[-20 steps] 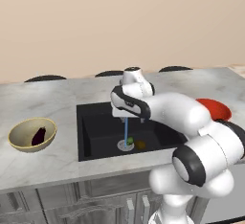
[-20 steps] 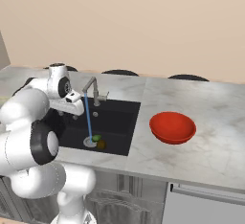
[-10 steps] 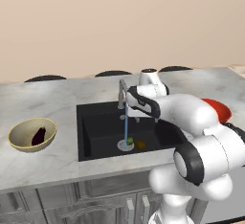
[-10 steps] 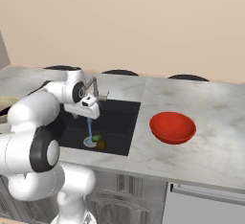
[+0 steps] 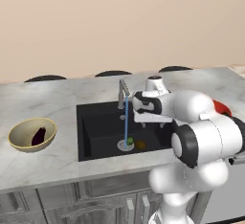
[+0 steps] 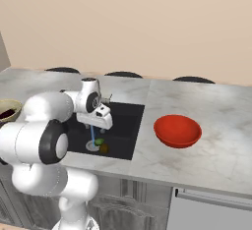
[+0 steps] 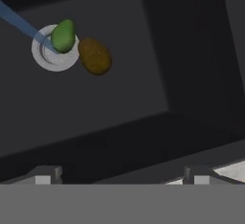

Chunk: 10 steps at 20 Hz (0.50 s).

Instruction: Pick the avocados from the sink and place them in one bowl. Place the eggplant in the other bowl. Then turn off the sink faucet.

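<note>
Two avocados lie on the floor of the black sink: a bright green one on the round silver drain and an orange-brown one touching it. They also show as the green avocado and the brown avocado. My gripper hangs open above the sink, right of the blue stream from the faucet, with nothing between its fingertips. The eggplant lies in the tan bowl. The red bowl sits on the counter to the right, with nothing in it.
Grey marble counter surrounds the sink on all sides. Dark round stool tops line the counter's far edge. The sink's right wall and front rim lie just under the hand.
The arm has swung to the right, from near the faucet to above the sink's right half, and dropped a little. The jaws stayed open. The avocados, bowls and stream have not moved.
</note>
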### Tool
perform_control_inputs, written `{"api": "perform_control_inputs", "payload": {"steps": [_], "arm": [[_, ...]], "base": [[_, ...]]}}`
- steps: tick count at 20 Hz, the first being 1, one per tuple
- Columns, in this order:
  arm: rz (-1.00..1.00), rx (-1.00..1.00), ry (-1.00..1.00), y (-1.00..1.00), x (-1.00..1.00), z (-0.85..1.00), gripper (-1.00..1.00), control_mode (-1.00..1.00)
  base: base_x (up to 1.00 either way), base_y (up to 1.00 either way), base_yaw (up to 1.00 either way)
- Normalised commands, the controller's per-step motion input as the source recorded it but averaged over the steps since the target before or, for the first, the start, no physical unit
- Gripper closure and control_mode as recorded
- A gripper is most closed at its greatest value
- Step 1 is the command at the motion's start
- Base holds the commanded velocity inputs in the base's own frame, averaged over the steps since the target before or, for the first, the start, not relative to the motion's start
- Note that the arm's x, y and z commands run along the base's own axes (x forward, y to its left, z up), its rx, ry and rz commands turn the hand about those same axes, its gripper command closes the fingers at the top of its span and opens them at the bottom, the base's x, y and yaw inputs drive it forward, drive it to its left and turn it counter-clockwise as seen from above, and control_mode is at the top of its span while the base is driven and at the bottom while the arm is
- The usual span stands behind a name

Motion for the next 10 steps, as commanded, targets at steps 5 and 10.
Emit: {"api": "perform_control_inputs", "payload": {"steps": [5,10], "arm": [[0.00,0.00,0.09,-0.18,0.32,-0.39,-1.00,-1.00],[0.01,0.00,0.06,-0.07,0.37,-0.26,-1.00,-1.00]], "base": [[0.00,0.00,0.00],[0.00,0.00,0.00]]}}
